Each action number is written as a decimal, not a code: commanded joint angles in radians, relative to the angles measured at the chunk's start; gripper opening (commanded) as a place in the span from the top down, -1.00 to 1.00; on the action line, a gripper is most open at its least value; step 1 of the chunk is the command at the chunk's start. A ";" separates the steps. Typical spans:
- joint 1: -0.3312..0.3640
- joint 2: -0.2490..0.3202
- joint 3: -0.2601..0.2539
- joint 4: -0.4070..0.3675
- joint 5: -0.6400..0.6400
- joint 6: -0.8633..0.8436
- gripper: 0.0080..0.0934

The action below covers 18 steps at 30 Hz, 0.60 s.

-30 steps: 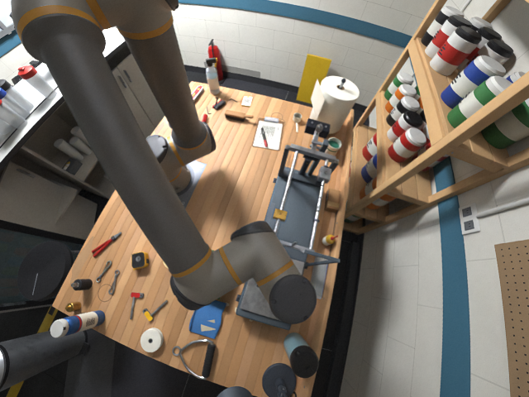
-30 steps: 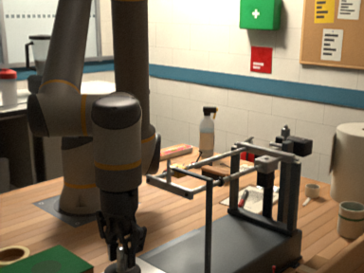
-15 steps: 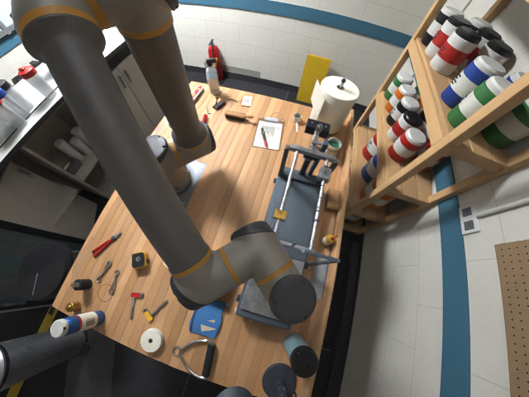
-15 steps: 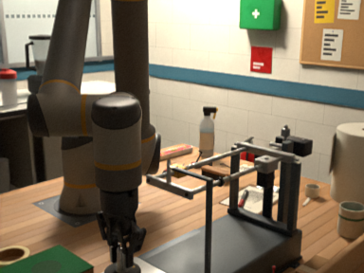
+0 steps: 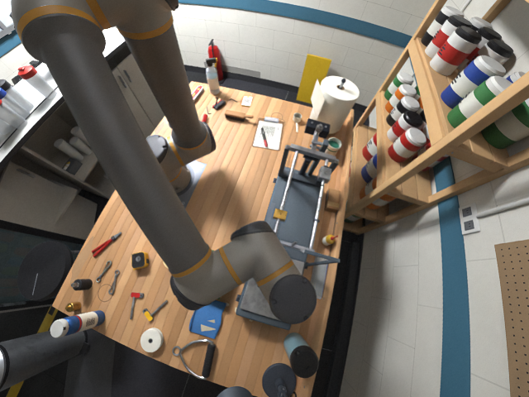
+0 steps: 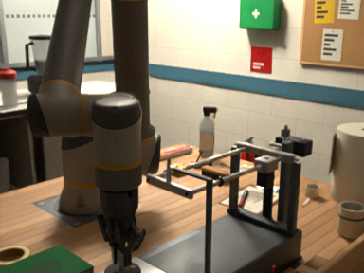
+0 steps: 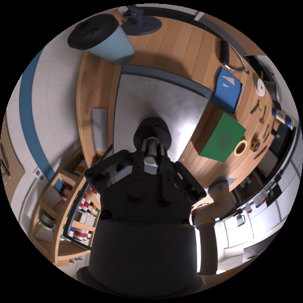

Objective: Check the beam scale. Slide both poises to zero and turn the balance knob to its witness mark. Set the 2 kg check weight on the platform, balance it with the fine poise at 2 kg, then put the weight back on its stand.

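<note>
The dark check weight [image 7: 152, 132] stands on the scale's grey platform [image 7: 158, 113], its pale stem rising between my fingers. My gripper [image 7: 151, 154] comes straight down on it and is closing around the stem [image 6: 119, 258]. The green stand pad [image 7: 223, 138] lies empty on the bench beside the platform. Further along, the beam scale's two rods run over the dark base [image 5: 295, 205], with a yellow poise [image 5: 280, 213] on the left rod and a grey block [image 5: 324, 172] on the right rod near the pillar.
The bench's edge runs close past the platform, with a blue cup [image 7: 104, 39] standing near it. A blue pad [image 7: 227, 89], a handle [image 5: 196, 354], a tape roll [image 7: 240, 147] and small tools lie around. Wooden shelves of jars [image 5: 427, 107] stand to the side.
</note>
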<state>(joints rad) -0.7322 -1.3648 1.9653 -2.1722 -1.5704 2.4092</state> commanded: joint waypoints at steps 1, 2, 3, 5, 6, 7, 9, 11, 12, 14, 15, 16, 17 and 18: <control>0.000 0.000 0.000 0.000 0.000 0.000 1.00; 0.000 0.000 0.000 0.000 0.000 0.000 1.00; 0.000 -0.001 0.000 0.000 0.000 0.000 1.00; 0.000 -0.001 -0.001 0.001 -0.001 0.000 1.00; 0.000 -0.001 -0.001 0.002 -0.001 0.000 1.00; 0.000 -0.002 -0.002 0.003 -0.001 0.000 1.00; 0.000 -0.004 -0.003 0.006 -0.001 0.000 1.00; 0.000 -0.007 -0.006 0.011 -0.001 0.000 1.00; 0.000 -0.009 -0.008 0.013 -0.001 0.000 1.00; 0.000 -0.013 -0.013 0.020 -0.001 0.000 1.00; 0.000 -0.016 -0.016 0.024 -0.001 0.000 1.00; 0.000 -0.019 -0.019 0.029 -0.001 0.000 1.00; 0.000 -0.022 -0.022 0.034 -0.001 0.000 1.00; 0.000 -0.025 -0.025 0.040 0.000 0.000 1.00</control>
<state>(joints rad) -0.7324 -1.3857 1.9474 -2.1282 -1.5709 2.4092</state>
